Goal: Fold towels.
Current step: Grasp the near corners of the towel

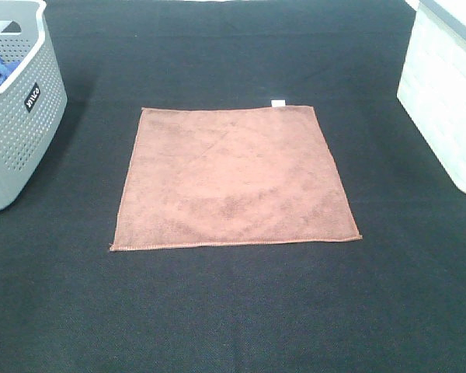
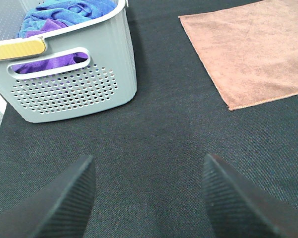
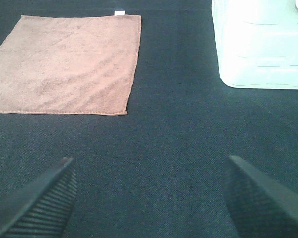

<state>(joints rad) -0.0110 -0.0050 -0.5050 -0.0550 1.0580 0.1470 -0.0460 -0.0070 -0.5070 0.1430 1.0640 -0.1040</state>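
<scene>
Lying flat on mat [image 1: 233, 311], towel [image 1: 233, 179] untouched — L gripper [image 2: 148, 158] & R gripper [image 3: 150, 160] both spread.

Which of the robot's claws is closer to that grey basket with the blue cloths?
Left. The left gripper faces the grey basket close by; the right gripper is over to the right, on the white bin's side.

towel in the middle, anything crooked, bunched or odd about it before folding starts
Nothing stands out. The towel lies flat and fully spread, with only a faint diagonal crease and its white tag at the far edge. The left gripper and right gripper are open, clear of it.
</scene>
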